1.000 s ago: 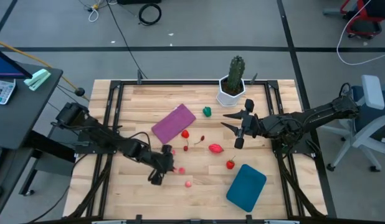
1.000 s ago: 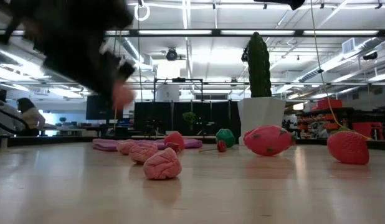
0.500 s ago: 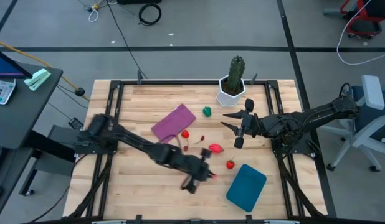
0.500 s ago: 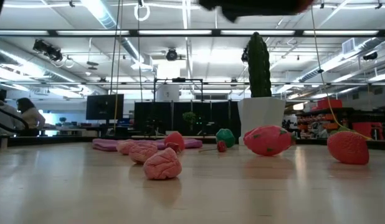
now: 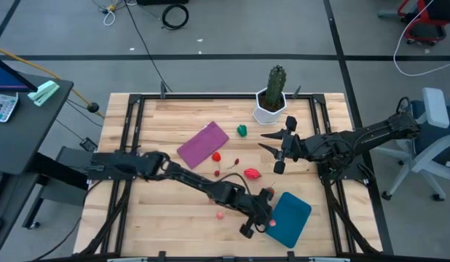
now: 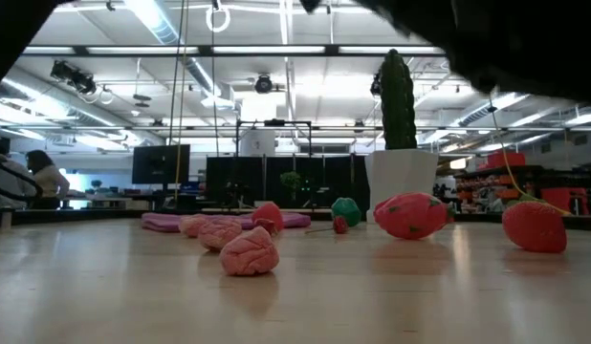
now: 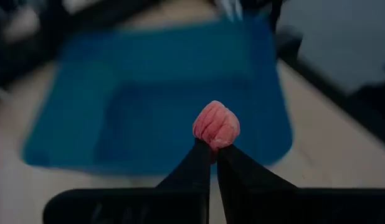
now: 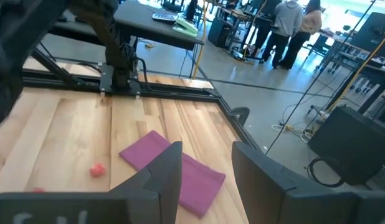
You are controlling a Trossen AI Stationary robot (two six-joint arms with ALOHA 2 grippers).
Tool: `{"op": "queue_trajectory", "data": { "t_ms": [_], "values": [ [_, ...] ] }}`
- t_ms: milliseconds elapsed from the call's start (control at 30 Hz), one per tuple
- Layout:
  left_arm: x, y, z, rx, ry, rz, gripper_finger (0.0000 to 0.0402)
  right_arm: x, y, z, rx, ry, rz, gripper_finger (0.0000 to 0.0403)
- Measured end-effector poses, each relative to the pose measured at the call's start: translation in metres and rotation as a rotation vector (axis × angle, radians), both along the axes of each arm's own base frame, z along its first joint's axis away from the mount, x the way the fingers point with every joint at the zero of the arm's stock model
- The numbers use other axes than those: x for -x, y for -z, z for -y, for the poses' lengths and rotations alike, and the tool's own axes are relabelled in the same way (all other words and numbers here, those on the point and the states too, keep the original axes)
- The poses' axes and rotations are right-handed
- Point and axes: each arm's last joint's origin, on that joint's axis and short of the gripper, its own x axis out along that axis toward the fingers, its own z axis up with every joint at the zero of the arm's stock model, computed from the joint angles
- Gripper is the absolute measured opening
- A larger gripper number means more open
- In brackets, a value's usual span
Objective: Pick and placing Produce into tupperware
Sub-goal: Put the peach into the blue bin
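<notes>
Your left end effector (image 5: 260, 220) is stretched out across the wooden surface (image 5: 145, 211) w/ its tip right at the near-left edge of the teal tupperware (image 5: 290, 218); in the left wrist view its fingers (image 7: 195, 168) are pinched nearly together on a small pink lumpy produce piece (image 7: 216, 124), which sits above the blue container (image 7: 118, 124), not touching it as far as you can tell. Tupperware lies at the front right of the surface, looks to have nothing in it where visible. Your right end effector (image 5: 272, 149) hovers mid-right, near the cactus in a white pot (image 5: 271, 94), fingers (image 8: 161, 168) partly open w/ nothing between them. Rest of the produce is loose on the surface: a green piece (image 5: 242, 130) just left of the pot, a red one (image 5: 216, 156) beside the purple cloth (image 5: 203, 143), a bigger pink-red fruit (image 5: 252, 174) in the middle, a small dark red bit (image 5: 236, 161) near it, and a pink piece (image 5: 220, 215) just beside the left arm. Low view shows a pink lumpy piece (image 6: 249, 253) closest, more pink ones (image 6: 217, 232) behind it, the pink-red fruit (image 6: 411, 215) and a strawberry (image 6: 535, 226) on the right. People stand well back in the room in the right wrist view (image 8: 291, 25).
</notes>
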Motion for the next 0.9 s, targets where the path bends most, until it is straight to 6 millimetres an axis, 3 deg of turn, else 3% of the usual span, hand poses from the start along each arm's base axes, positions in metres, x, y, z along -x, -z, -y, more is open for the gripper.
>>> {"op": "queue_trajectory", "data": {
  "t_ms": [300,800,900],
  "values": [
    [-0.004,0.007,0.003,-0.006,0.007,0.006,0.0024,0.0,0.002,0.0,-0.037,0.01,-0.004,0.0147],
    [-0.002,0.004,0.01,-0.075,0.046,0.052,0.0113,0.001,0.002,0.0,-0.037,0.01,-0.006,0.0147],
    [-0.004,-0.008,0.006,-0.129,0.007,0.044,0.0127,0.001,0.003,0.0,-0.05,0.014,-0.009,0.0147]
  ]
}}
